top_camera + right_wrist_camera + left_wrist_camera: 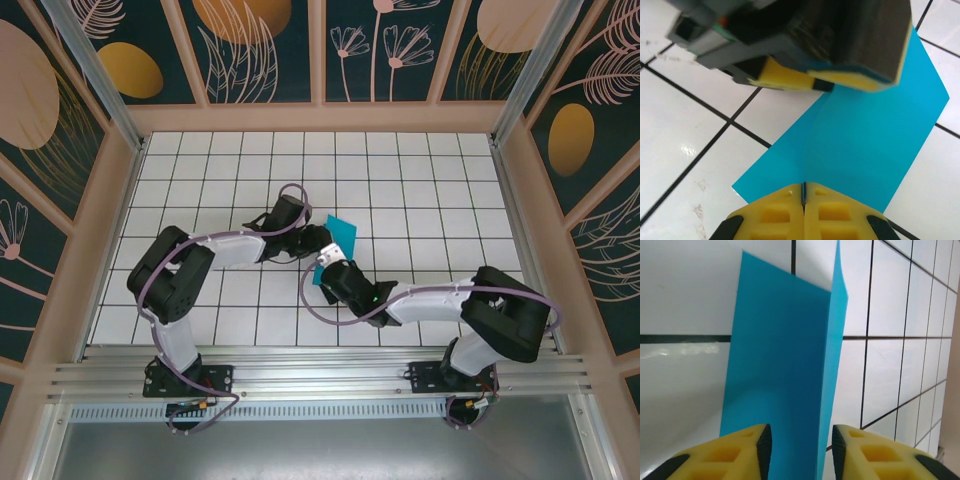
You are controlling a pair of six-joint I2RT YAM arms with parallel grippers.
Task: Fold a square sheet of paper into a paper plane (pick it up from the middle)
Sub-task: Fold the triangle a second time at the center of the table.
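The square sheet of paper (341,236) is teal-blue and bent into a V along its middle, raised off the white tiled table (420,190). My right gripper (803,192) is shut on the sheet's near edge (865,140), at the crease. My left gripper (801,445) stands open, its yellow fingers on either side of the upright fold (785,365) and clear of it on both sides. In the top view the left gripper (318,238) and the right gripper (330,268) meet at the sheet, close together. The left gripper's yellow fingers (785,77) hang over the sheet's far part in the right wrist view.
The table has black grid lines and is fenced by wooden-framed patterned walls (265,50). An aluminium rail (320,375) runs along the near edge by the arm bases. Open tiles (300,150) lie behind the sheet.
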